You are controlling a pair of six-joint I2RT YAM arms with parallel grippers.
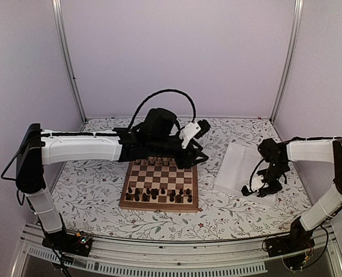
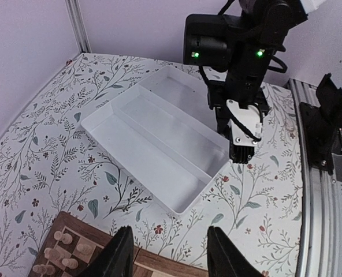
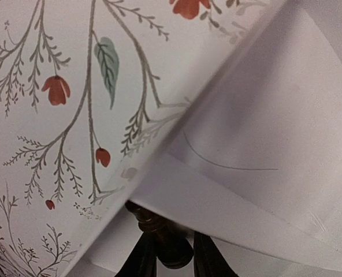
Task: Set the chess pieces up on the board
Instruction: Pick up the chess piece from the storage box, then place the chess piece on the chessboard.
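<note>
The board (image 1: 159,206) lies in the middle of the table, with dark chess pieces (image 1: 159,195) lined along its two near rows. My right gripper (image 3: 170,259) reaches down into the near corner of the white tray (image 3: 217,202), shut on a dark chess piece (image 3: 162,245) that lies against the tray wall. In the top view that gripper (image 1: 257,189) is at the tray's near end. My left gripper (image 2: 170,254) hangs open above the board's (image 2: 159,266) far right edge with nothing between its fingers. From the top, it (image 1: 197,156) is just past the board's far right corner.
Pale chessmen (image 2: 61,254) stand on the board's far rows. The white tray (image 1: 237,164) lies right of the board on the floral cloth. Metal posts and walls close in the back and sides. The rail with the arm bases runs along the near edge.
</note>
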